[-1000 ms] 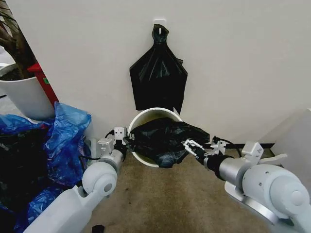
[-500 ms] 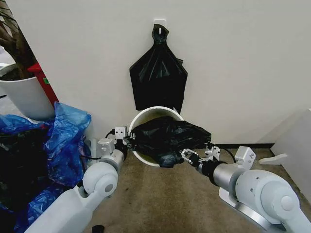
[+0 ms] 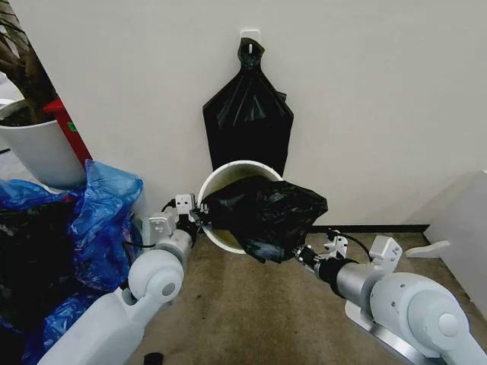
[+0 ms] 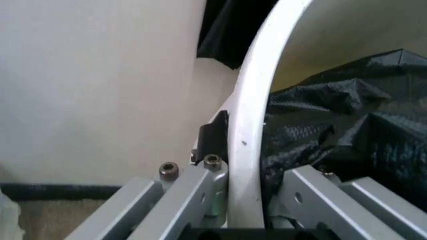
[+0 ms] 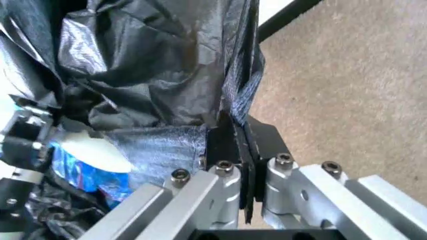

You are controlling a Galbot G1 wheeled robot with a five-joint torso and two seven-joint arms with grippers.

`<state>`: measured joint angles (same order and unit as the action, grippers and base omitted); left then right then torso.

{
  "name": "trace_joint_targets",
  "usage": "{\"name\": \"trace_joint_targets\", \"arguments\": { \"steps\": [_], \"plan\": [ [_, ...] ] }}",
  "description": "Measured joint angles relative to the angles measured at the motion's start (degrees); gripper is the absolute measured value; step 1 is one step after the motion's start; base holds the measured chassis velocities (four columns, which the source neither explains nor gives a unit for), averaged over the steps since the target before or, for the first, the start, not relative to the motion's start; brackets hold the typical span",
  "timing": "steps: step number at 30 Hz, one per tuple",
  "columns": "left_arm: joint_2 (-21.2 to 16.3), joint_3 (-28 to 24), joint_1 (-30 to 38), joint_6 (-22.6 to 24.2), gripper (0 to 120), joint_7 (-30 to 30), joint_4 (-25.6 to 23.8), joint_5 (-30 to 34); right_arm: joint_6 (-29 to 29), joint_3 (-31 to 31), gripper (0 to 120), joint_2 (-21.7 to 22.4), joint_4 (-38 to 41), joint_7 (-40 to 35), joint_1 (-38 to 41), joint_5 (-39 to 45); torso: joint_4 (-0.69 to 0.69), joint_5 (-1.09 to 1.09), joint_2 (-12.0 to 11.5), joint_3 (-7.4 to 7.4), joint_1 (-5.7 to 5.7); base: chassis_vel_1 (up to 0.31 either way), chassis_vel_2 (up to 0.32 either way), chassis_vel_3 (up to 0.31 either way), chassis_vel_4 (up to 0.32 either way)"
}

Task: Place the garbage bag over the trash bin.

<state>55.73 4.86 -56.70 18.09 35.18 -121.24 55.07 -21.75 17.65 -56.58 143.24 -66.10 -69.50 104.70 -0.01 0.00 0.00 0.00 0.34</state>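
From the head view, the garbage bag (image 3: 265, 216) sat draped across the mouth and front right side of the trash bin (image 3: 228, 174), which stood on the carpet against the wall, its far rim still bare. The left pincer (image 3: 199, 215) was up at the bin's left rim, the right pincer (image 3: 299, 254) down low at the bag's lower right edge. The left wrist view gave what the head camera couldn't: the rim passing between the left pincer's fingers (image 4: 212, 137), one outside the wall, one inside against crumpled bag (whether they actually squeezed, I couldn't tell). The right wrist view was plainer, the right pincer's dark pads (image 5: 233, 145) pressed together on a thin fold of the black plastic. Back in the head view, a bunch of black bags (image 3: 248, 114) hung from a wall hook right above the bin, blue bags (image 3: 99, 220) heaped to the left.
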Motion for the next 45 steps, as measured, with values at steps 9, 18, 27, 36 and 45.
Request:
{"name": "trace_joint_targets", "arguments": {
  "steps": [9, 18, 27, 36, 45],
  "plan": [
    [-0.6, 0.6, 0.3, 0.9, 1, 5.1, -1.5, 9.1, -6.8, -0.3, 0, -0.2, 0.0, 10.7, -6.8, -17.0, -0.02, 0.0, 0.0, 0.0, 0.0, 0.0, 0.0, 0.0, 0.0],
    [-0.6, 1.0, 1.5, 0.6, 1, 9.1, -1.5, 15.5, -8.1, -1.8, 0, -1.9, 0.0, 11.8, -10.3, -16.9, 0.0, 0.0, 0.0, 0.0, 0.0, 0.0, 0.0, 0.0, 0.0],
    [-1.0, 1.2, 1.9, 1.3, 1, 11.7, -3.5, 21.5, -9.5, -1.9, 0, -3.0, -0.5, 12.3, -11.1, -18.6, 0.0, 0.0, 0.0, 0.0, 0.0, 0.0, 0.0, 0.0, 0.0],
    [-2.2, 1.9, 2.4, 2.3, 1, 13.8, -5.4, 27.3, -10.9, -2.8, 0, -3.2, -4.4, 17.7, -11.5, -27.8, 0.0, 0.0, 0.0, 0.0, 0.0, 0.0, 0.0, 0.0, 0.0],
    [-2.3, 2.1, 2.5, 2.5, 1, 15.4, -6.9, 32.3, -10.3, -3.3, 0, -2.8, -9.5, 25.5, -11.3, -40.7, -0.01, 0.0, 0.0, 0.0, 0.0, 0.0, 0.0, 0.0, 0.0]
  ]
}}
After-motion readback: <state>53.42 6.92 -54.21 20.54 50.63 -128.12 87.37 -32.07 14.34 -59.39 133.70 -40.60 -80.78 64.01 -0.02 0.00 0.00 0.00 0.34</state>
